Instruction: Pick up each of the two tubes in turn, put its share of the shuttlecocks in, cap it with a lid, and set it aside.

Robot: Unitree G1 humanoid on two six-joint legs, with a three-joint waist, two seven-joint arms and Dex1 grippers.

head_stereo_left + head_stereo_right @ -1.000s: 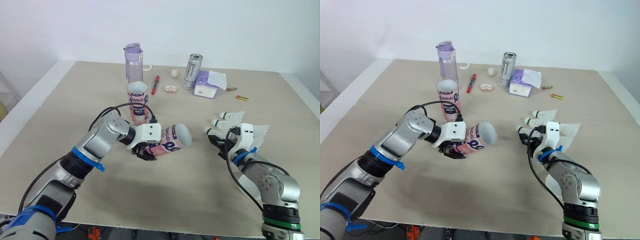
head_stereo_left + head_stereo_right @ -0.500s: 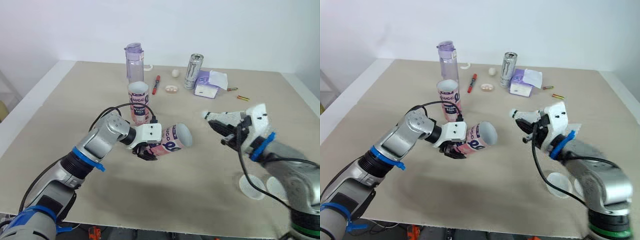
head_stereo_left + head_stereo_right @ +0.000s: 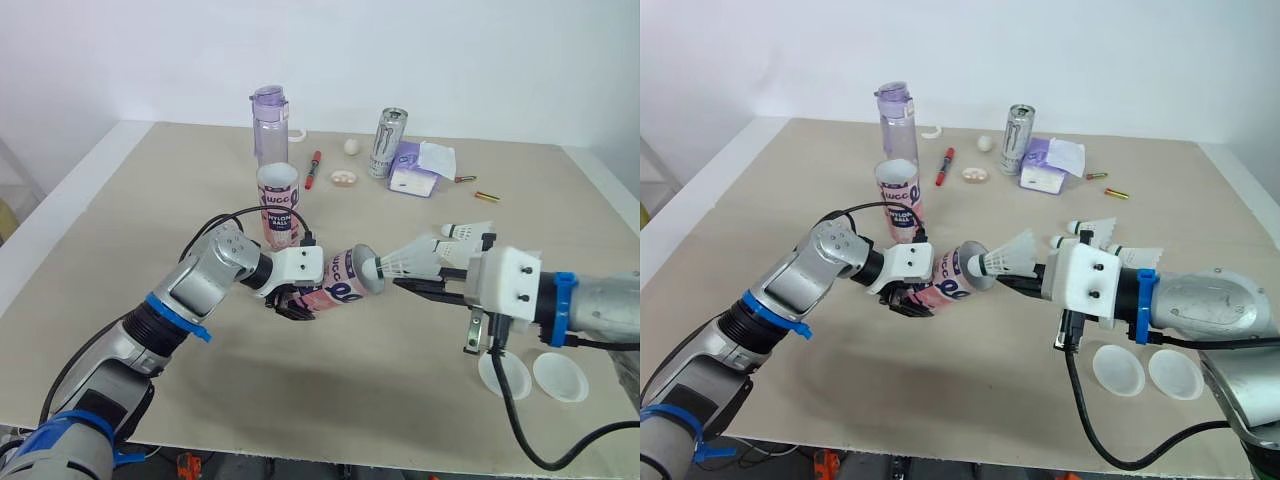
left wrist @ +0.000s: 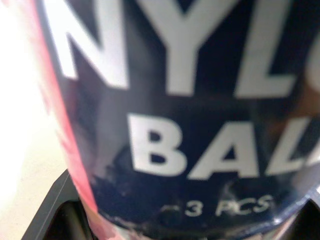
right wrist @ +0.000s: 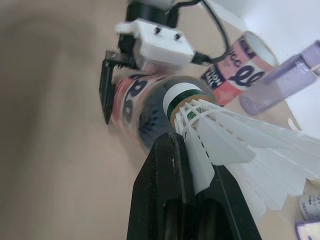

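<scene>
Soft, even light is falling from above onto the table (image 3: 120, 200), and the wall (image 3: 450, 50) behind the tube (image 3: 340, 283) is glowing white and flat. Under the tube, a pale shadow with loose edges is spreading over the table. The can (image 3: 386, 138) well behind the tube is catching small glints. In the left wrist view, the tube's dark label is giving off a dull sheen, and the table beside it is washing out to near white. In the right wrist view, the shuttlecock (image 5: 220, 135) at the tube's mouth is shining bright, while the table beyond the tube is dimming into shade.
</scene>
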